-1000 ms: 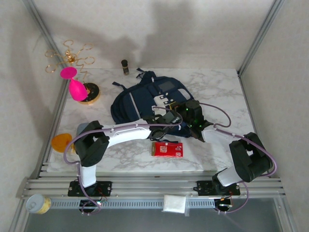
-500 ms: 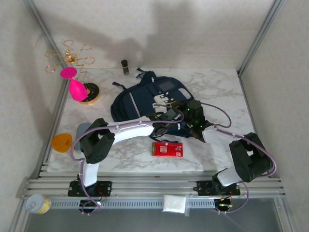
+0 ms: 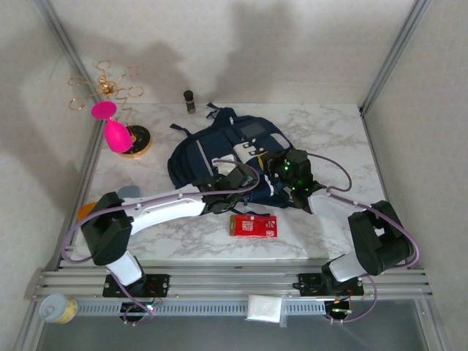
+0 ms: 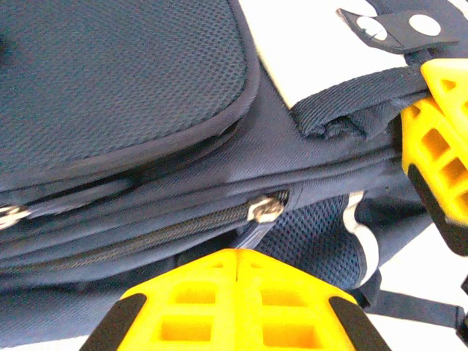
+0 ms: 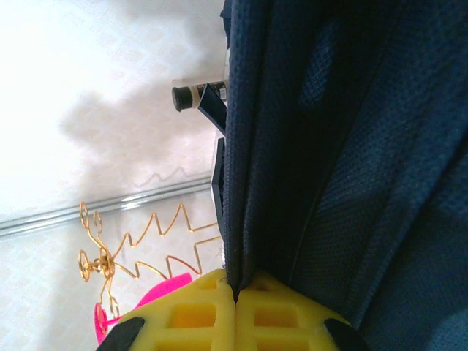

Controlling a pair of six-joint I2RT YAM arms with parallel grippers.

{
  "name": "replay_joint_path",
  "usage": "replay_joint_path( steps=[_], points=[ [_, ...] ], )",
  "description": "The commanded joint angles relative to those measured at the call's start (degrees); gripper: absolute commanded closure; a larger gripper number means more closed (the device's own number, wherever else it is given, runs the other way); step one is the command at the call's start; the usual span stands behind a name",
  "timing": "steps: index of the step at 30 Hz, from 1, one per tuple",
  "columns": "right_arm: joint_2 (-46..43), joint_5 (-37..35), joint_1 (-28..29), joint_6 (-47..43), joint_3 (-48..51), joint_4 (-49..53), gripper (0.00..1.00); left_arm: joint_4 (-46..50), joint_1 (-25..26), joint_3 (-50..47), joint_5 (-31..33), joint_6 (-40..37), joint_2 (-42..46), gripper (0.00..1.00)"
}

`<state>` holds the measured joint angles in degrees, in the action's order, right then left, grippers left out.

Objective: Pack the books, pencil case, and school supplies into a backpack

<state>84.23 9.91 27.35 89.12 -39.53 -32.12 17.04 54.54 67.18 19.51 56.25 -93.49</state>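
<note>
backpack (image 3: 219,146): lying mid-table | step: opening the zip, nothing packed yet | left gripper (image 4: 238,254): clamped on zip pull (image 4: 254,230) | right gripper (image 5: 235,287): pinching backpack fabric | next: probably draw the pull along its track, fabric taut

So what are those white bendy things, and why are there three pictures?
Those are two robot arms bolted to the metal frame along the front of the white marble table. Each ends in a yellow two-finger pincher called a gripper. The wide picture comes from a camera up above; the two close-up ones come from small cameras on the wrists. On the table lie a large navy-blue fabric backpack, a flat red rectangle with a white label, a small dark bottle, and a pink shape on a round wooden base. The left gripper is pinched shut on the backpack's metal zip pull. The right gripper is pinched shut on a fold of the backpack's fabric.
</note>
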Motion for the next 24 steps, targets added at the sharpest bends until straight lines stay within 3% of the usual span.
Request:
replay_joint_path(
  steps=[1, 5, 7, 10, 12, 18, 24],
  points=[
    [-0.15, 2.69, -0.5, -0.79, -3.96, -7.23, 1.0, 1.54, -0.23, -1.26, -1.62, 2.6, 3.02, 1.0],
    [0.56, 3.14, -0.46, 0.07, -4.24, -7.82, 1.0, 1.68, 0.83, 0.92, -5.26, 1.06, 1.9, 0.97],
    [0.68, 3.43, -0.45, 0.35, -4.4, -7.81, 1.0, 3.02, 1.64, 2.8, -3.8, 0.99, 0.11, 0.79],
    [0.68, 3.54, -0.37, 0.58, -4.44, -7.53, 1.0, 6.54, 2.3, 6.78, -0.86, 0.98, -3.63, 0.63],
    [0.79, 3.62, -0.37, 1.12, -4.25, -7.93, 1.0, 8.47, 2.74, 9.05, 2.76, 1.62, -6.02, 0.58],
    [1.11, 4.06, -0.37, 1.83, -4.61, -7.76, 1.0, 10.89, 2.5, 13.73, 4.88, 2.74, -12.28, 0.54],
    [1.47, 4.52, -0.32, 2.11, -4.63, -7.89, 1.0, 10.58, 2.16, 12.72, 7.52, 5.13, -12.91, 0.54]
  ],
)
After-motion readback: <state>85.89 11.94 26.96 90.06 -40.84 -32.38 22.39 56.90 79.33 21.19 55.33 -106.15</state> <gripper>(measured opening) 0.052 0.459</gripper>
